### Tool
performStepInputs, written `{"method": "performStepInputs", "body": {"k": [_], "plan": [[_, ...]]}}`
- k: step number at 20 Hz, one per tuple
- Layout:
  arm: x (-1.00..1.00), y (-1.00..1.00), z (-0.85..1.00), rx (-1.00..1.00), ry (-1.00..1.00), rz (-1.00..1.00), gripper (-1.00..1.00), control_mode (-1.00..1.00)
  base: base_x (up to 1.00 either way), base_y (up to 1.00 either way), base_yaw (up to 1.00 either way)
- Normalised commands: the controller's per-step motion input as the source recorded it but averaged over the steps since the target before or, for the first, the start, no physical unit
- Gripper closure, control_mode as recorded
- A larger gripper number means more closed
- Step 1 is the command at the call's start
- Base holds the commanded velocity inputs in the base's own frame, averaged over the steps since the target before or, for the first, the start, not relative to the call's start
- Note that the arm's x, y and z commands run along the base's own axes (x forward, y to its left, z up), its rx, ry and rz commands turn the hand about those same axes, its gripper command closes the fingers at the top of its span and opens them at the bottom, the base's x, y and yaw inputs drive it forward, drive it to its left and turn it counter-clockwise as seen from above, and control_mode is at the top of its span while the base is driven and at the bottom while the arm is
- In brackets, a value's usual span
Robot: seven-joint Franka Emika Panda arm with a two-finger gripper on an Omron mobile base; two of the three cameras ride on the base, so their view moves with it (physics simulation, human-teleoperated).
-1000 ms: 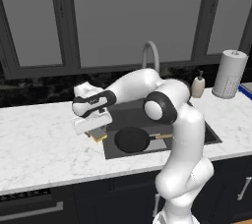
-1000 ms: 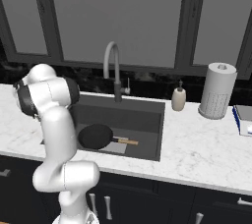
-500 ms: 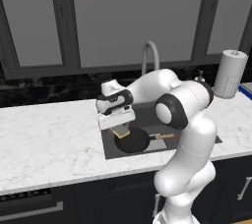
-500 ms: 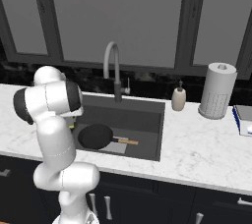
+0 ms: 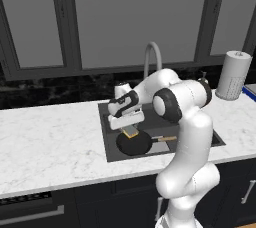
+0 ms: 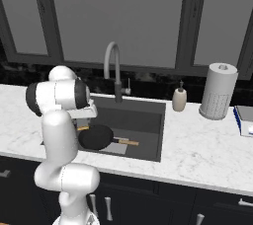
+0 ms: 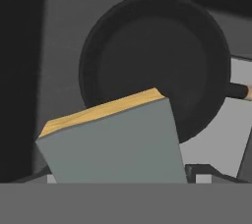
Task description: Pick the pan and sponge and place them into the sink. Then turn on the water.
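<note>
Sponge (image 7: pixel 110 139) sits between the fingers of the gripper (image 5: pixel 129 131), grey face toward the hand camera and yellow-orange base at its far edge; the claw is clamped on it, jaws standing wide because the block itself is broad. In the left base view the block hangs just above the pan (image 5: pixel 134 143), inside the outline of the sink (image 5: pixel 110 147).

The pan already lies on the basin floor, its light wooden handle pointing toward three o'clock in both base views. In the hand view the black disc (image 7: pixel 155 63) spreads from about eleven to two o'clock behind the sponge.

As a judgement: the sponge is light, soft and springy, so it gives under the pads and is best held across its long flanks near the middle, as it looks to be here. Too hard a squeeze would bow it; too light a one may let it twist. It cannot break, so a short drop is harmless, though it may bounce off the pan's rim or land in the pan instead of on the basin floor.

The faucet (image 6: pixel 112 66) rises at the sink's back edge, roughly twelve o'clock from the pan, with the soap bottle (image 6: pixel 179 99) off toward two o'clock.
</note>
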Motion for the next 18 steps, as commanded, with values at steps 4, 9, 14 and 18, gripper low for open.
{"method": "performStepInputs", "body": {"k": [4, 9, 14, 18], "plan": [[0.60, 0.00, -0.53, -0.04, 0.00, 0.00, 1.00, -1.00, 0.00, 0.00, 0.00], [0.47, -0.15, -0.56, -0.05, 0.00, 0.00, 1.00, -1.00, 0.00, 0.00, 0.00], [0.49, -0.23, -0.60, -0.03, 0.00, 0.00, 1.00, -1.00, 0.00, 0.00, 0.00], [0.12, -0.26, -0.53, -0.02, 0.00, 0.00, 1.00, -1.00, 0.00, 0.00, 0.00]]}}
